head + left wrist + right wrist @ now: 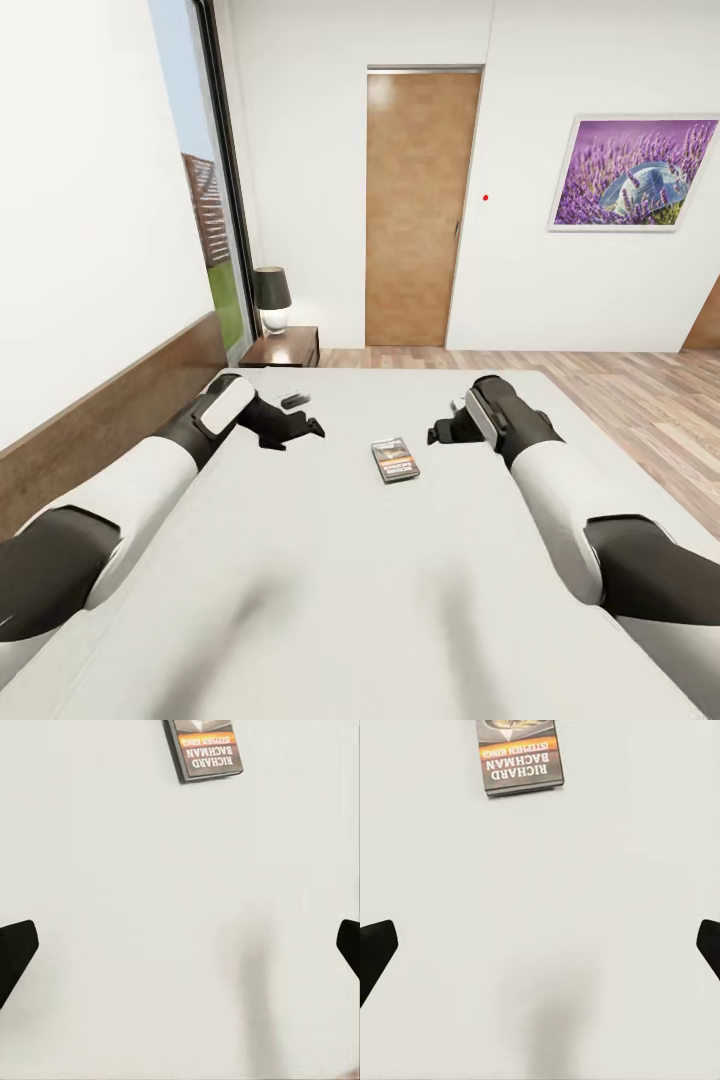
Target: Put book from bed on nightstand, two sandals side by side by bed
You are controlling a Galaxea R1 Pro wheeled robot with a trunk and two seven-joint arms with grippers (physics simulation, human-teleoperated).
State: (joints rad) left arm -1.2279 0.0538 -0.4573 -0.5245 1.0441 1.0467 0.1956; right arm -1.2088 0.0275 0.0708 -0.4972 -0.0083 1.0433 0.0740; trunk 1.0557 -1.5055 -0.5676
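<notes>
Book (395, 461) flat on the white bed (330, 580), between the two arms, left claw (300, 415) released above the mattress, right claw (445, 430) released too, nightstand (283, 349) with lamp (272, 298) beyond the bed

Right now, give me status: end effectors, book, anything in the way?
Left end effector and right end effector open, empty, over the bed. Book flat on mattress between them. Nothing blocking it.

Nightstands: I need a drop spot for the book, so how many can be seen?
1: the nightstand stands beyond the bed, by the window at the robot's left, a lamp on it. Another may sit outside the picture.
</notes>
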